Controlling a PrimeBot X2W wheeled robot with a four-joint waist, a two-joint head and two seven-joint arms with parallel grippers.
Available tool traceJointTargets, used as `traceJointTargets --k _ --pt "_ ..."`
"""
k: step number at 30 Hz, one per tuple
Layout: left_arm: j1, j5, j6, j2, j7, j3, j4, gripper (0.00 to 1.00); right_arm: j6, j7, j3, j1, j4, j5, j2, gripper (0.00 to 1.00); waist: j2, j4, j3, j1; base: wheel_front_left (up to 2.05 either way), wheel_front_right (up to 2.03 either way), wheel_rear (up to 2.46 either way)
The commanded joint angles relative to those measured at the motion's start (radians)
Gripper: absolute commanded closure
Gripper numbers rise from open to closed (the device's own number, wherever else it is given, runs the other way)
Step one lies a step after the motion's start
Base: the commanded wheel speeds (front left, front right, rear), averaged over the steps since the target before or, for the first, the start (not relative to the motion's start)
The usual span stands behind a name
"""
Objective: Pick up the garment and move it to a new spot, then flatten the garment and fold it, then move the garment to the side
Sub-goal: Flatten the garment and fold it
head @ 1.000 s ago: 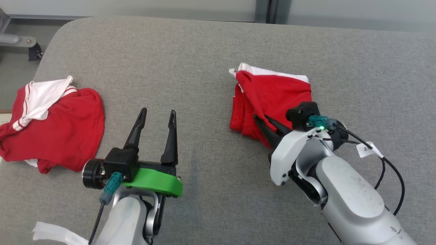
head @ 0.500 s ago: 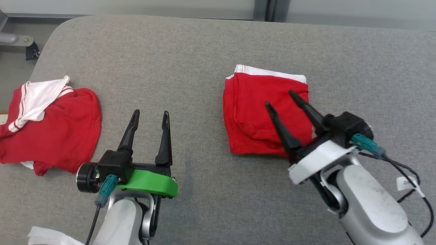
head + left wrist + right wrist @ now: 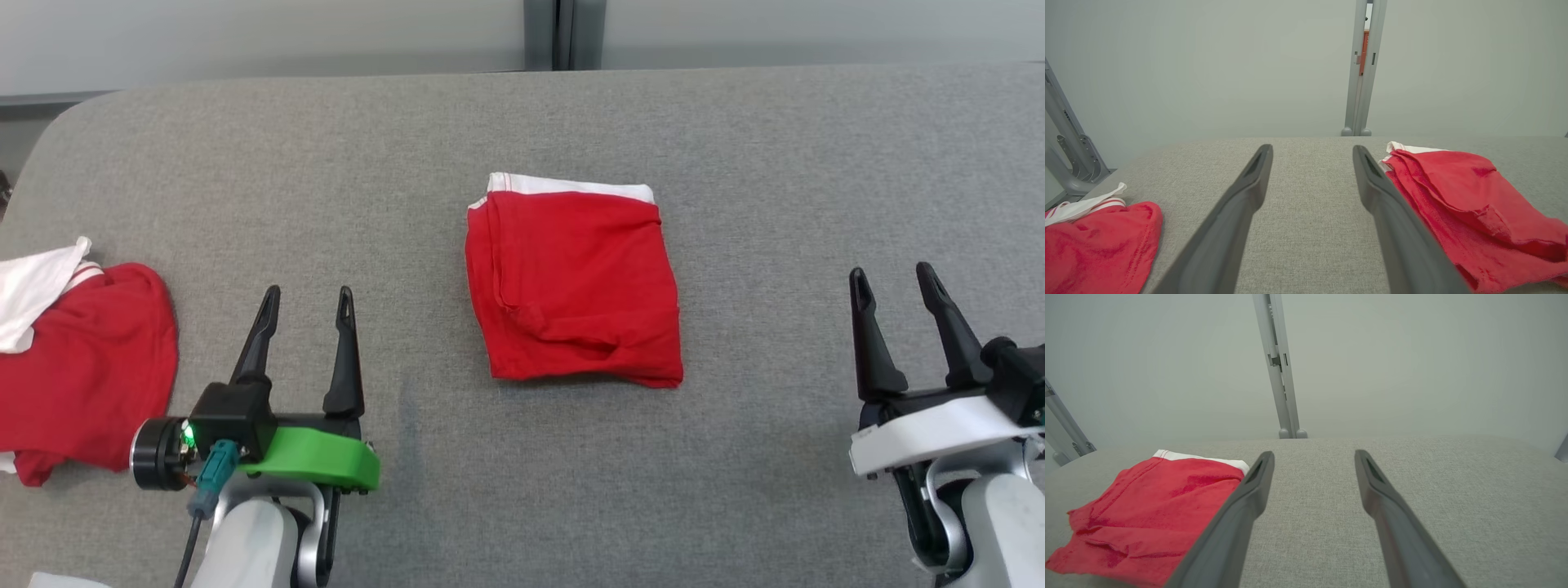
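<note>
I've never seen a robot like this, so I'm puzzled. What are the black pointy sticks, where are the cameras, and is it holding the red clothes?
It is a robot with two arms. The black sticks are the fingers of its jaws, which pinch things. One picture comes from a camera on its head, looking down: left jaws at lower left, right jaws at lower right. The other two come from cameras on its wrists, looking along the fingers. On the grey cloth-covered table lies a folded red garment with a white edge. A second red and white garment, crumpled, lies to the robot's left. Both jaws stand open and hold nothing.
</note>
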State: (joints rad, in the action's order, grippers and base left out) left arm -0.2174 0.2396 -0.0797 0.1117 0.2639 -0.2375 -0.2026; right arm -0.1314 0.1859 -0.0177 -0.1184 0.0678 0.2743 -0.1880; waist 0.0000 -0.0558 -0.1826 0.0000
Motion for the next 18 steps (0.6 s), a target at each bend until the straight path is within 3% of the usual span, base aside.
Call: traceJointTargets --k 1,18 --pt "0.028 -0.004 -0.006 0.014 0.0 0.004 0.0 0.0 0.001 -0.005 -0.002 0.025 -0.013 -0.01 0.009 0.0 0.0 0.028 0.031 0.0 0.0 0.0 0.0" --pt "0.223 0.022 -0.028 0.076 -0.05 0.012 0.039 0.0 0.001 -0.083 0.003 0.212 -0.09 -0.028 0.072 0.0 0.0 0.042 0.189 0.0 0.0 0.0 0.0"
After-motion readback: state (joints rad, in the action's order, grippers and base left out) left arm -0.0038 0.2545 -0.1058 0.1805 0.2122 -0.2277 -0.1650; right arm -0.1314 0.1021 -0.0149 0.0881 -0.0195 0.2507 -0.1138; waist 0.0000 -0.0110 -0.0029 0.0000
